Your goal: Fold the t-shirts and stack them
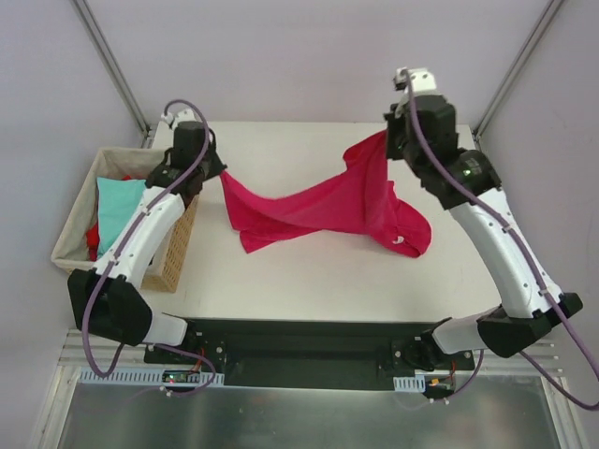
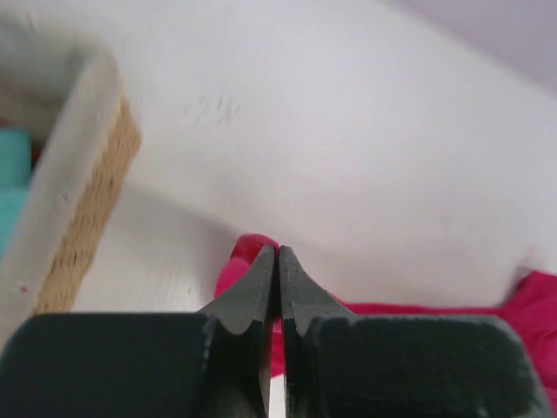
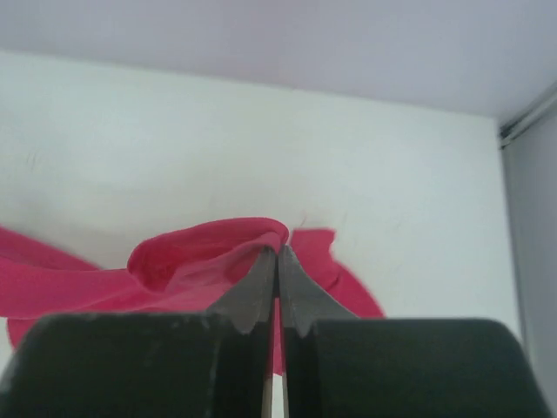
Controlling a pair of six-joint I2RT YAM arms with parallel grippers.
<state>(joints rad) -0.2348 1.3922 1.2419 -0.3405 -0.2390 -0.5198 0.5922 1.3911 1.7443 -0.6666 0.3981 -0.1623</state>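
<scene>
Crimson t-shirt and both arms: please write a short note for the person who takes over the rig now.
Left gripper: shut on one end of the crimson t-shirt, beside the basket.
Right gripper: shut on its other end, at the far right.
The shirt hangs stretched between them over the table, unfolded.
Teal t-shirt and red t-shirt lie in the basket.
Done: nothing folded or stacked. To do: fold all three, stack them.

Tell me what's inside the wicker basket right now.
A light teal t-shirt lies in the basket, with red cloth showing beside it. The left arm covers the basket's right side, so anything under it or beneath the teal shirt is hidden.
</scene>
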